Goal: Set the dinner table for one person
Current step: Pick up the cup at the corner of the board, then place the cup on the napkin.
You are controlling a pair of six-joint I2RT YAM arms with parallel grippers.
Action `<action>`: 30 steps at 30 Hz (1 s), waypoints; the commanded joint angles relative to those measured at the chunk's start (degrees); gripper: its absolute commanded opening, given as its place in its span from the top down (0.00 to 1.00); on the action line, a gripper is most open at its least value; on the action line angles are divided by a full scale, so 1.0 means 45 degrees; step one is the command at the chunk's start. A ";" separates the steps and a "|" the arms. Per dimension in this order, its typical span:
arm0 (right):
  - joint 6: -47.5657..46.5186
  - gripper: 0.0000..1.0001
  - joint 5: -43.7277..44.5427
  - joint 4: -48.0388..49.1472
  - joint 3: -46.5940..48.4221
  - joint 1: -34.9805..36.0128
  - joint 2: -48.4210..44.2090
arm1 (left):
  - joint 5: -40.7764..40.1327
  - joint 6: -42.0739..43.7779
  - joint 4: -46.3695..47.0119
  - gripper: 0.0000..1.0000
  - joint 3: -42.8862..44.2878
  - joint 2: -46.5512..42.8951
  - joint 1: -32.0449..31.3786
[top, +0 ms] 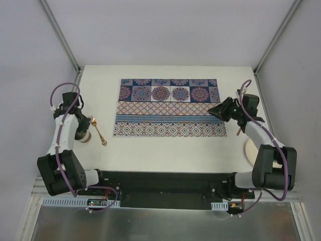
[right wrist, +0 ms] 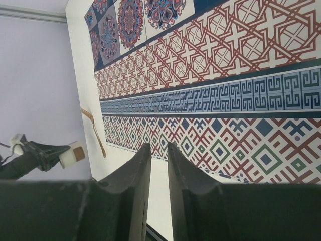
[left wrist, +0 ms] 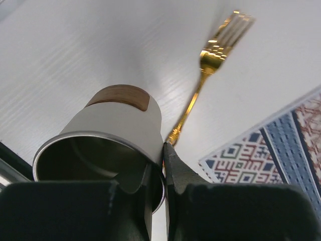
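Observation:
On the left of the white dinner table (top: 165, 155), my left gripper (left wrist: 159, 153) is shut on the wall of a white cup (left wrist: 118, 123) with a wooden band and a metal inside. One finger is inside the rim and the other outside. In the top view the left gripper (top: 82, 129) holds the cup (top: 85, 137) beside a gold fork (top: 99, 131). That fork (left wrist: 208, 63) lies flat just beyond the cup. My right gripper (right wrist: 159, 148) hovers over the placemat's (right wrist: 241, 100) edge, its jaws a narrow gap apart with nothing between them.
The blue-and-red patterned placemat (top: 169, 107) lies across the middle of the table. A white plate (top: 249, 150) shows partly behind the right arm at the right side. Aluminium rails and grey walls close in the table on the left, right and back.

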 commanded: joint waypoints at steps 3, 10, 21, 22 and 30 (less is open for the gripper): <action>0.0159 0.78 -0.0120 0.0777 0.0000 0.0011 0.0425 | -0.0439 0.2159 -0.0404 1.00 0.2831 -0.0902 -0.2679; -0.0426 0.78 -0.0257 -0.0022 0.0859 0.0578 0.0855 | 0.3052 0.4991 0.0260 1.00 0.5036 0.0795 -0.5105; -0.0680 0.76 0.0192 -0.1232 0.3025 0.0988 0.1517 | 0.4779 0.9227 -0.0715 1.00 0.7714 0.5812 -0.9793; -0.0720 0.77 0.0173 -0.1331 0.3260 0.0988 0.1713 | 0.4777 0.9485 -0.0832 1.00 0.8199 0.6049 -1.0202; -0.1872 0.76 0.0368 -0.4024 0.6424 0.1594 0.4095 | 0.4485 1.1360 -0.1653 1.00 1.0079 0.8002 -1.3288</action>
